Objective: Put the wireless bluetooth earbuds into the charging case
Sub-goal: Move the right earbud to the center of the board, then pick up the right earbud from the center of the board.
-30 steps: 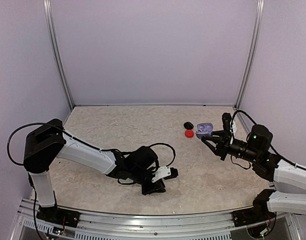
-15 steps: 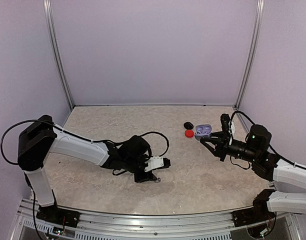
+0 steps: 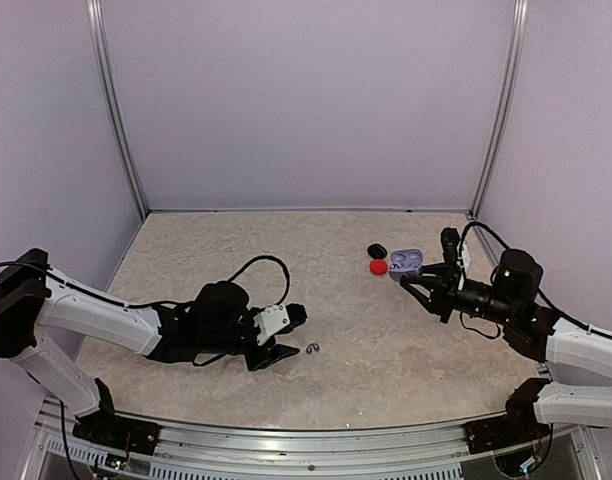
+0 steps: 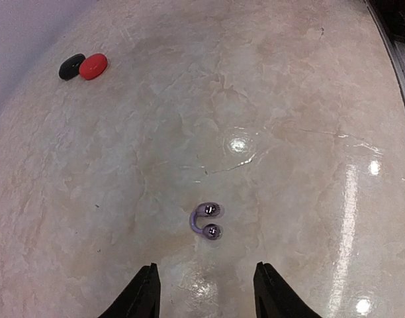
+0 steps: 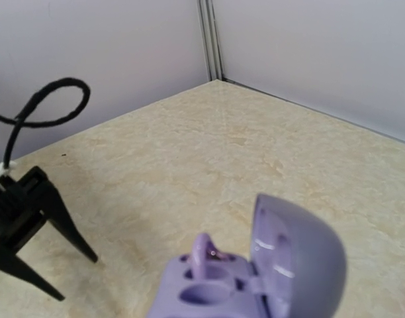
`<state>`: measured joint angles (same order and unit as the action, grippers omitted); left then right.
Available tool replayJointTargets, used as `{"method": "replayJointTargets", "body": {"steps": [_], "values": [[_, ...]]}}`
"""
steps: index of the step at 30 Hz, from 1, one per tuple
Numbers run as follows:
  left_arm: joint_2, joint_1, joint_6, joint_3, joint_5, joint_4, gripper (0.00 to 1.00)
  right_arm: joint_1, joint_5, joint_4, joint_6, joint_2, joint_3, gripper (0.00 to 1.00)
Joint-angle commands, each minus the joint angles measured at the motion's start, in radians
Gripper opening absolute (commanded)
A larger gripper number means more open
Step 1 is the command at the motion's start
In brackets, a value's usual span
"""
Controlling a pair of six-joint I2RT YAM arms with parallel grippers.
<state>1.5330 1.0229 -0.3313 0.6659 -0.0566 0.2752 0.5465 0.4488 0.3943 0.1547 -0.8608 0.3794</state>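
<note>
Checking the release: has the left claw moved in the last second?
Yes. In the top view the left claw has drawn back leftward, away from the purple case, and the earbuds lie just ahead of its open fingers.

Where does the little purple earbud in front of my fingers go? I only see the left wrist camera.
Observer: Into the purple charging case, over by the right gripper.
Operator: Which way is that?
Observer: The top view shows it just to the right of the red piece, the one in your picture's top left corner.
Operator: Is there room in it?
Observer: Yes. In the right wrist view the lid is up and one pocket is empty.
</note>
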Motion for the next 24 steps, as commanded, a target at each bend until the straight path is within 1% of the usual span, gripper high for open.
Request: {"method": "replayJointTargets", "body": {"steps": [1,4,6,10,13,19,24], "values": [[0.001,-0.016,0.1,-0.035,-0.062,0.161,0.48,-0.013,0.015,0.054,0.002,-0.01,0.014,0.0],[0.05,-0.07,0.131,0.004,-0.154,0.197,0.46,-0.013,0.019,0.062,0.006,-0.019,0.015,0.0],[0.095,-0.089,0.142,0.031,-0.188,0.221,0.46,-0.014,0.021,0.062,0.006,-0.019,0.017,0.0],[0.183,-0.106,0.13,0.09,-0.185,0.206,0.46,-0.013,0.017,0.053,0.007,-0.008,0.02,0.0],[0.242,-0.127,0.155,0.121,-0.172,0.203,0.44,-0.013,0.014,0.05,0.009,-0.002,0.017,0.0],[0.299,-0.132,0.159,0.149,-0.154,0.198,0.44,-0.013,0.015,0.046,0.007,-0.003,0.019,0.0],[0.333,-0.132,0.161,0.155,-0.178,0.189,0.44,-0.013,0.015,0.038,0.001,-0.002,0.023,0.0]]}}
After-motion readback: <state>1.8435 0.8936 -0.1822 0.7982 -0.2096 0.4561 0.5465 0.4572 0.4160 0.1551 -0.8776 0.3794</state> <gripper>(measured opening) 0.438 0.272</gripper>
